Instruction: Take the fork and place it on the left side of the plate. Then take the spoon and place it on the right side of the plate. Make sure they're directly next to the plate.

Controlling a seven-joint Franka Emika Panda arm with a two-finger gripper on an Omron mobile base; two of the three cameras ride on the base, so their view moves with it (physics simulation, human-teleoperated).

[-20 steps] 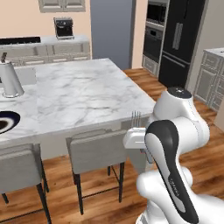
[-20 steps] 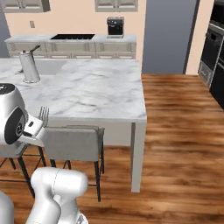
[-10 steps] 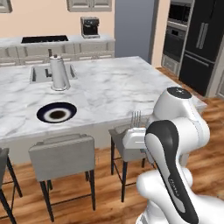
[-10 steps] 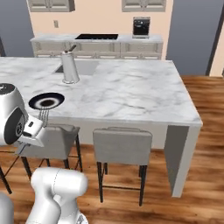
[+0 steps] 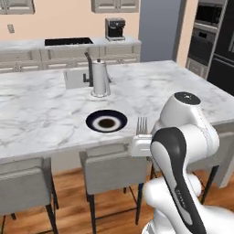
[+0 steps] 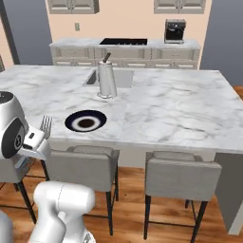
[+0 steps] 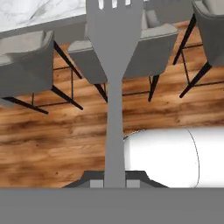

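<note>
Gripping the slim silver-grey metal fork (image 7: 114, 83) by the low end of its handle, the hand (image 7: 114, 178) has its two dark tips pressed together on the metal, and the fork stands upright with its tines pointing up. In the left base view the tines (image 5: 142, 125) rise just above the white block of the hand (image 5: 140, 145), off the near edge of the white marble surface (image 5: 41, 114). In the right base view the fork (image 6: 46, 126) shows beside the arm's grey-and-white joint at the left edge, again off the near edge of the surface (image 6: 180, 109).

The round flat plate with its dark navy rim, white inner ring and dark centre (image 5: 106, 122) lies on the surface close to its near edge, with bare marble to its left and right. It also shows in the right base view (image 6: 86, 121). Farther back, beside a sink let into the surface, stands a tall silver metal jug (image 5: 99, 79) with a dark tap standing behind it.

Grey upholstered stools (image 5: 111, 170) are tucked under the near edge of the surface, on a brown wooden floor (image 7: 57, 135). Against the far wall runs a pale counter carrying a black coffee machine (image 6: 174, 31).
</note>
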